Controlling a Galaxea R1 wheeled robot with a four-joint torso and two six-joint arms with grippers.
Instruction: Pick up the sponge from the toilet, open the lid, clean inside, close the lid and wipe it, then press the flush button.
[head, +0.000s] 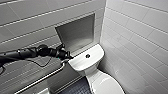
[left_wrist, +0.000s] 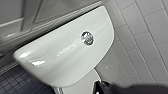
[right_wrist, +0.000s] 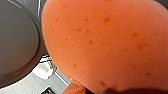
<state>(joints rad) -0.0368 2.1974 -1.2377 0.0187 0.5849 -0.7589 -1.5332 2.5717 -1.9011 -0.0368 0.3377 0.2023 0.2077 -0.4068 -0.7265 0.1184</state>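
Beside the toilet (head: 83, 62), left pincer (head: 68, 58), grip cannot be told, right pincer (right_wrist: 113, 90) clamped on sponge (right_wrist: 105, 42).

The left pincer (head: 66, 57) is showing black. Just beside it, the tank cover (head: 82, 62) is gleaming glossy white, and the flush button (left_wrist: 87, 38) beyond the pincer is showing dark inside a silvery ring. Behind the pincer, the wall niche (head: 77, 32) is showing flat grey. The wall tiles (head: 140, 30) are running white in a brick pattern with grey grout. Below the pincer, the floor (left_wrist: 15, 82) is showing small dark blue-grey squares. The sponge (right_wrist: 107, 42) is glowing orange-red, dotted with darker specks.
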